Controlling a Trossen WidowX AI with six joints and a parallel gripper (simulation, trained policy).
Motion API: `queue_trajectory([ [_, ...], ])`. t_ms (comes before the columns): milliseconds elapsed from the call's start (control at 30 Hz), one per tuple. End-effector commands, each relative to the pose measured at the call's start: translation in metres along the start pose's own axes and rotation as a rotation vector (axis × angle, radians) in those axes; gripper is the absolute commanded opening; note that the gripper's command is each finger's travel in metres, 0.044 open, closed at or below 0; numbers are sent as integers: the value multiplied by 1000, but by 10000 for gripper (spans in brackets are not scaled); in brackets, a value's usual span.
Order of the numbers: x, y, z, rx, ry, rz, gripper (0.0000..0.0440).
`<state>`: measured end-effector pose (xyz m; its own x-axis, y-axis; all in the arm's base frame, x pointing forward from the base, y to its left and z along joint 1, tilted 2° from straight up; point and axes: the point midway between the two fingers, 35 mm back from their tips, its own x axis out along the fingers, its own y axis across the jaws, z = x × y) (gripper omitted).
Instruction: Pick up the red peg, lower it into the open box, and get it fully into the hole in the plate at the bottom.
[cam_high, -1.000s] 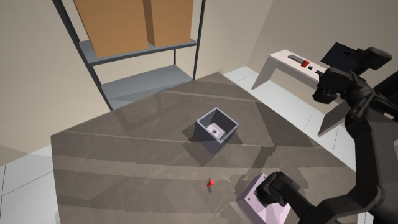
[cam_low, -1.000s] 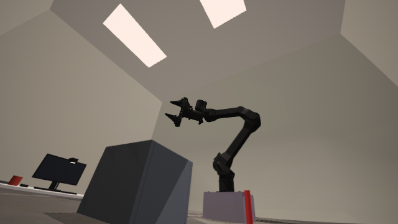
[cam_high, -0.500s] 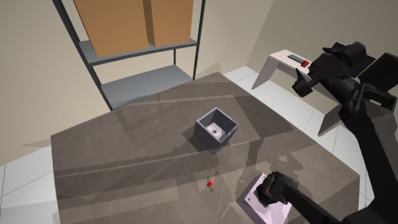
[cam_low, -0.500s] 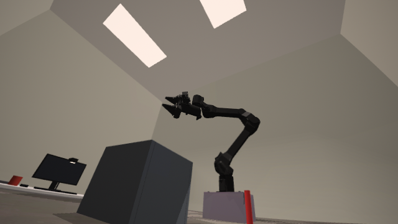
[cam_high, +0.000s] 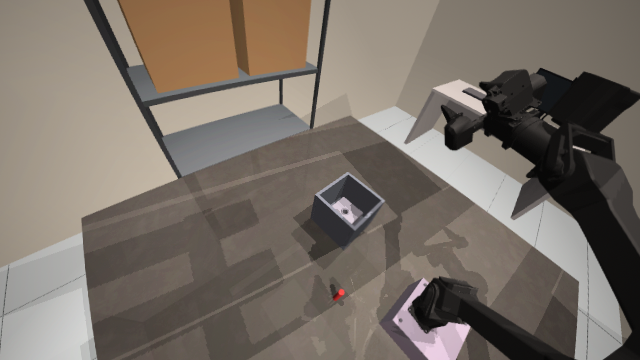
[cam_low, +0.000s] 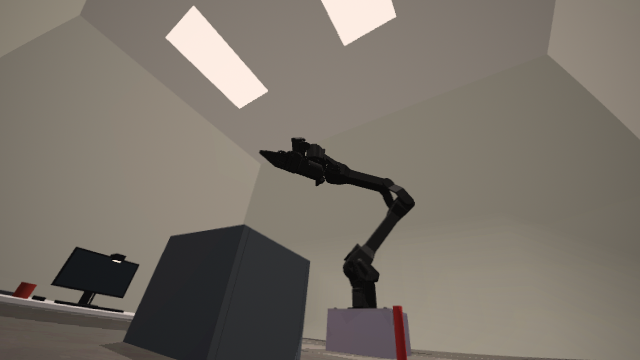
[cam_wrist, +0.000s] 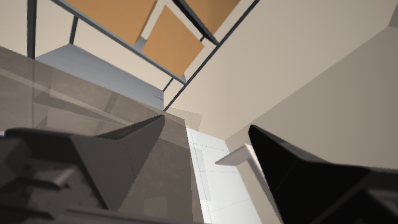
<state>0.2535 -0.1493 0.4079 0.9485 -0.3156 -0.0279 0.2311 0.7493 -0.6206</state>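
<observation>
I am holding the arm raised, its gripper (cam_high: 452, 120) (cam_low: 261, 151) (cam_wrist: 206, 123) reaching leftward at upper right of the top view, fingers standing wide apart, gripping nothing. The red peg (cam_high: 339, 295) (cam_low: 399, 332) is standing upright on the table (cam_high: 165, 295), lower centre, apart from the open box (cam_high: 330, 220) (cam_low: 220, 295).

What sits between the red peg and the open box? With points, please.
In the top view, only tabletop and shadows lie between the peg (cam_high: 338, 295) (cam_low: 399, 332) and box (cam_high: 328, 220) (cam_low: 215, 295).
</observation>
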Motion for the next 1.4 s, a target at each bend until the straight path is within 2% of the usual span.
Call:
queue_trajectory([
  [0, 4, 19, 8, 135, 1, 67, 440],
  [367, 7, 72, 24, 457, 50, 254, 440],
  [700, -2, 124, 34, 726, 167, 427, 440],
  [1033, -22, 178, 38, 959, 361, 582, 438],
  [1367, -51, 230, 32, 1136, 632, 689, 434],
])
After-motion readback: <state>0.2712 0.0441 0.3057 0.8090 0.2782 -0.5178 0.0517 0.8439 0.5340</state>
